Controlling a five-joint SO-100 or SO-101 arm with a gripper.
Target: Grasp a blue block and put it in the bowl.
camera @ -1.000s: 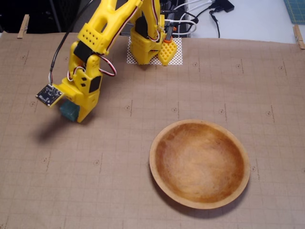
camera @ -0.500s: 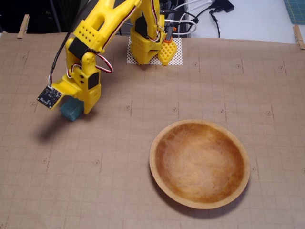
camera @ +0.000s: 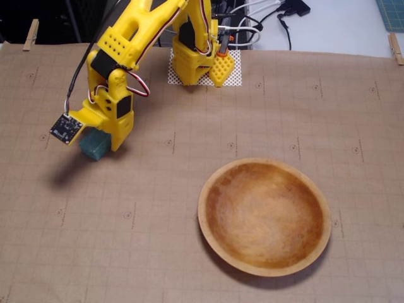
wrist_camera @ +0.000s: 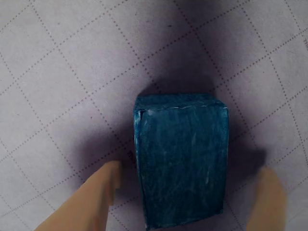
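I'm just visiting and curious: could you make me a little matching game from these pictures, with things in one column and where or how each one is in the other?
Things:
1. blue block
2. bowl
3. gripper
4. white mesh pad

Descriptions:
A. under the arm's yellow base at the far edge of the mat
B. open, one finger on each side of the block
C. empty, to the right in the fixed view
D. between the fingers, at the left in the fixed view

Pairs: 1-D, 2-C, 3-B, 4-A
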